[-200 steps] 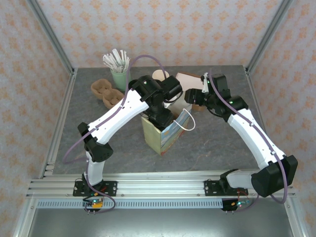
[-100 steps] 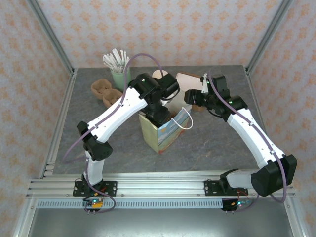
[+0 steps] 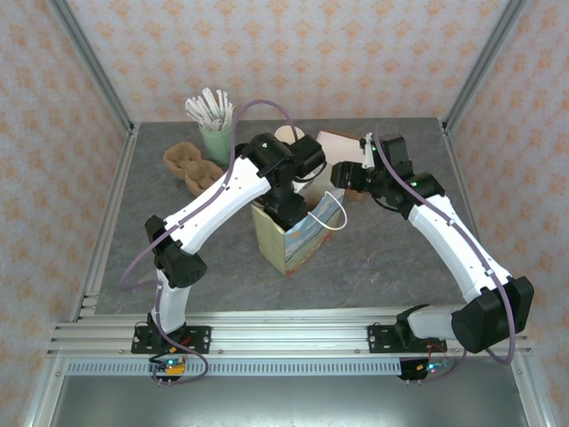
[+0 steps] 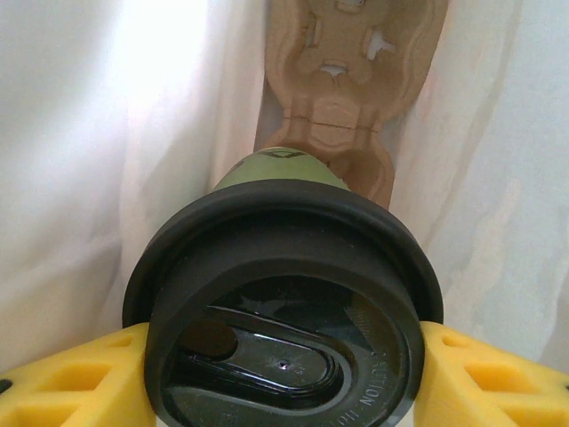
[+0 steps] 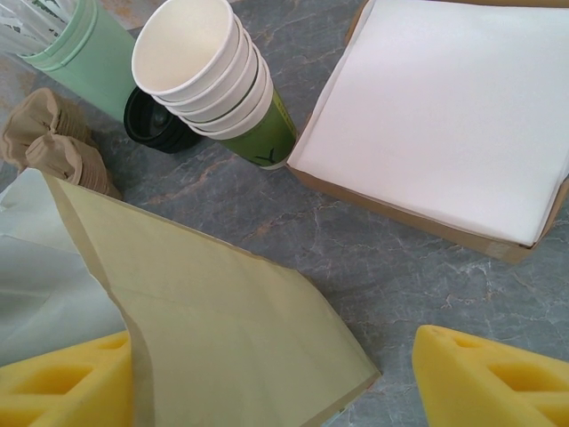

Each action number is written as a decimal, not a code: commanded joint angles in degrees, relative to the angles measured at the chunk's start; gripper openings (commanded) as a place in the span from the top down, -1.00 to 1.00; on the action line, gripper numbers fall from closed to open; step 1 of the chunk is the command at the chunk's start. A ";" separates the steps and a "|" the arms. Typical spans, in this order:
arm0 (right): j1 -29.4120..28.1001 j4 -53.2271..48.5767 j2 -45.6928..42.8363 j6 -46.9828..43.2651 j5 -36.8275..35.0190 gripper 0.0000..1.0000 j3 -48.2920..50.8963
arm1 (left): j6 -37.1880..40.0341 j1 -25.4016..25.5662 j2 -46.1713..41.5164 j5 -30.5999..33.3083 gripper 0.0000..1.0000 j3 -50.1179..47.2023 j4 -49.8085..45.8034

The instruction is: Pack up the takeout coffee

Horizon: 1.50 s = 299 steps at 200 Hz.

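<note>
The takeout coffee (image 4: 283, 294), a black-lidded cup with a green side, hangs upright inside the paper bag (image 3: 289, 245). My left gripper (image 4: 284, 374) is shut on it, one yellow finger (image 4: 71, 382) on each side of the lid. Below the cup, a brown pulp carrier (image 4: 347, 80) lies on the bag's floor between white inner walls. In the top view my left gripper (image 3: 289, 206) reaches down into the bag's mouth. My right gripper (image 3: 342, 178) is open beside the bag's right rim. The bag's pale wall (image 5: 204, 311) runs past its left finger (image 5: 62, 382).
Behind the bag stand a stack of cream cups (image 5: 209, 67), black lids (image 5: 156, 124) and a mint tumbler of white sticks (image 3: 216, 138). A shallow box of white napkins (image 5: 444, 116) sits at the back right. More pulp carriers (image 3: 191, 165) lie at the back left.
The left gripper and the bag have shifted slightly left and back. The right gripper has hardly moved.
</note>
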<state>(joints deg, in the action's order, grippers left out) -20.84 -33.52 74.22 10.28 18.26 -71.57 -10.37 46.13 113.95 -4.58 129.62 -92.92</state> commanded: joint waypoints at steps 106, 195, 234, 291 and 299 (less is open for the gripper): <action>0.28 0.12 0.01 -0.35 -0.15 -0.47 1.16 | 1.12 -0.27 2.65 -0.73 0.40 -0.03 -8.26; 0.36 0.03 -0.25 -0.21 -0.70 -0.47 1.35 | 1.93 -1.08 3.87 -0.62 0.41 1.62 -8.08; 0.36 0.12 -0.06 -0.18 -0.46 -0.47 1.27 | 2.34 -1.44 4.63 -1.05 0.41 2.44 -7.80; 0.41 0.21 -0.04 -0.21 -0.33 -0.47 1.26 | 2.86 -1.69 4.87 -2.47 0.43 1.79 -7.58; 0.39 0.13 -0.06 -0.20 -0.41 -0.47 1.34 | 2.91 -1.66 5.03 -2.75 0.43 1.48 -7.46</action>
<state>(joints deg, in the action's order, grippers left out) -20.84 -33.34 74.50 10.28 19.05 -71.18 -8.86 44.84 117.82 -6.22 130.67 -92.92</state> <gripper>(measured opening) 0.736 0.619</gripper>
